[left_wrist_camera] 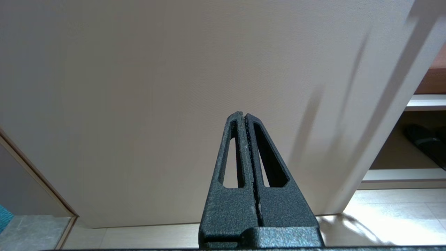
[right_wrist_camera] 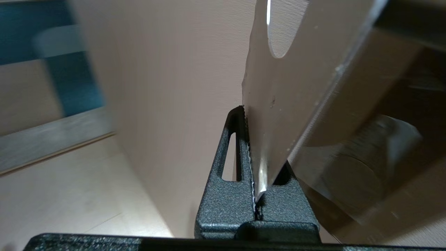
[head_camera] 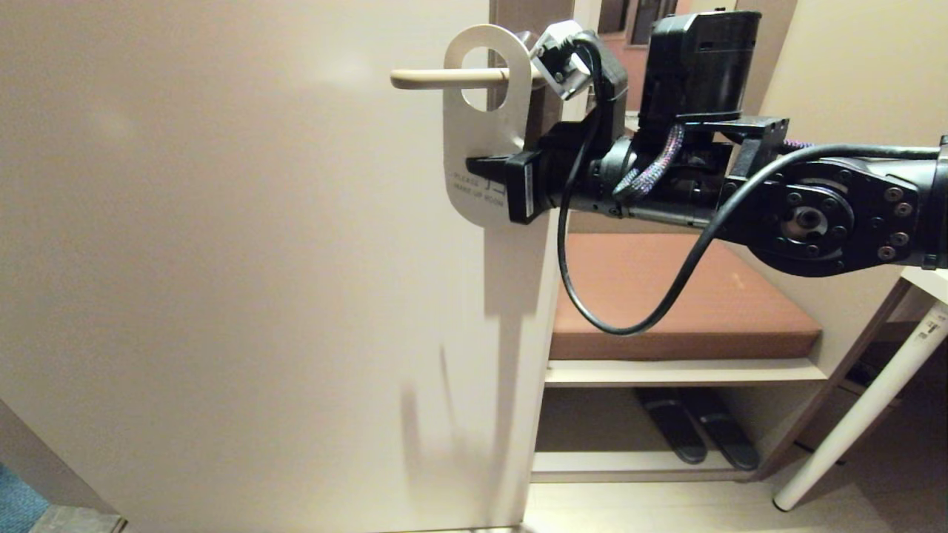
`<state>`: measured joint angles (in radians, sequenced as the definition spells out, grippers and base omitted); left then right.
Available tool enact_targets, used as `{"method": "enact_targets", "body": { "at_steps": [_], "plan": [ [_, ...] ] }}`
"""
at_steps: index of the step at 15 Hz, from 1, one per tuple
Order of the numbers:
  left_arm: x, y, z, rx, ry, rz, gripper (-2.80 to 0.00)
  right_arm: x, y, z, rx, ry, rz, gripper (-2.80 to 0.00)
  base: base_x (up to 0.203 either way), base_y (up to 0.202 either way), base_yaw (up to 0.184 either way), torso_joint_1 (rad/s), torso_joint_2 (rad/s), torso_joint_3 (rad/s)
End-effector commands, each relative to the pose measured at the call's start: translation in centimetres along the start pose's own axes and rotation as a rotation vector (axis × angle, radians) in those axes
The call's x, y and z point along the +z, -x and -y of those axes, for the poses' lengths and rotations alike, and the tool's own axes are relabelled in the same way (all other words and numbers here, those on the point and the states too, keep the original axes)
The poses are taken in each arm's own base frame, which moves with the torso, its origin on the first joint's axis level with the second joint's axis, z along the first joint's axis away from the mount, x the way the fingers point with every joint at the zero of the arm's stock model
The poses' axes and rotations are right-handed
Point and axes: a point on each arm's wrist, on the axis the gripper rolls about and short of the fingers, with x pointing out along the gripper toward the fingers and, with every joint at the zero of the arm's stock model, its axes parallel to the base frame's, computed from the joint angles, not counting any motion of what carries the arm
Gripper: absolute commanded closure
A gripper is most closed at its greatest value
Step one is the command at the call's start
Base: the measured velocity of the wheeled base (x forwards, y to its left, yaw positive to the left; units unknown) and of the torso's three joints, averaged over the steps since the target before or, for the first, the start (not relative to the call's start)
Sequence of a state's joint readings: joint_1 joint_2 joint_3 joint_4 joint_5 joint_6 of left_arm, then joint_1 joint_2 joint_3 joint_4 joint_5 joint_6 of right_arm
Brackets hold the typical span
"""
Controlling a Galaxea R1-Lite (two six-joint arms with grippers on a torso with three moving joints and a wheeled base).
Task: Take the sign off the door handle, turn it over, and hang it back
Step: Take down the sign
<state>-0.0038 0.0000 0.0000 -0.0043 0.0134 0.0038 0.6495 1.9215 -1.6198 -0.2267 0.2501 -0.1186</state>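
The right gripper point(head_camera: 485, 166) was clamped on the lower half of the sign point(head_camera: 481, 111), its fingers pinching the card from the edge nearest the door's side. The sign showed its white face, with faint grey lettering just below the grip. The handle point(head_camera: 444, 77) passed through the sign's hole, the cream lever jutting out to the left of the card across the door point(head_camera: 222, 259). The card stood roughly upright, its rounded lower end beside the door's edge.

In the right wrist view the sign point(right_wrist_camera: 278, 104) ran between the closed fingers point(right_wrist_camera: 226, 181), its surface glossy and part of the hole visible beyond the grip; the background there was blurred.

The right arm reached in level from the right of the head view, a black cable point(head_camera: 629, 311) looping beneath it. Behind it lay a brown cushion point(head_camera: 681, 303) on a shelf unit, with dark slippers point(head_camera: 696, 429) on the shelf below and a white table leg point(head_camera: 859, 414) at the far right.

The left gripper point(left_wrist_camera: 246, 120), seen only in its own wrist view, was closed on nothing, pointing at the lower part of the door point(left_wrist_camera: 174, 87) above the floor.
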Motion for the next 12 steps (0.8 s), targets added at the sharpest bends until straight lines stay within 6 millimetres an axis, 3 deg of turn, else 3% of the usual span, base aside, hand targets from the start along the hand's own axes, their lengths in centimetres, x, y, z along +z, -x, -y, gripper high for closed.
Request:
{"method": "enact_targets", "body": {
  "at_steps": [1,7,12],
  "plan": [
    [0.0,0.0,0.0,0.001,0.001,-0.001,0.00,0.0,-0.3,-0.7,-0.067,-0.001,-0.008,0.00,0.000,0.000,0.000,0.000,0.00,0.000],
    [0.0,0.0,0.0,0.001,0.001,-0.001,0.00,0.7,-0.8,-4.4,-0.189,-0.079,-0.012,0.00,0.000,0.000,0.000,0.000,0.00,0.000],
    [0.0,0.0,0.0,0.001,0.000,-0.001,0.00,1.3,-1.0,-6.2,-0.271,-0.079,-0.010,0.00,0.000,0.000,0.000,0.000,0.00,0.000]
  ]
}}
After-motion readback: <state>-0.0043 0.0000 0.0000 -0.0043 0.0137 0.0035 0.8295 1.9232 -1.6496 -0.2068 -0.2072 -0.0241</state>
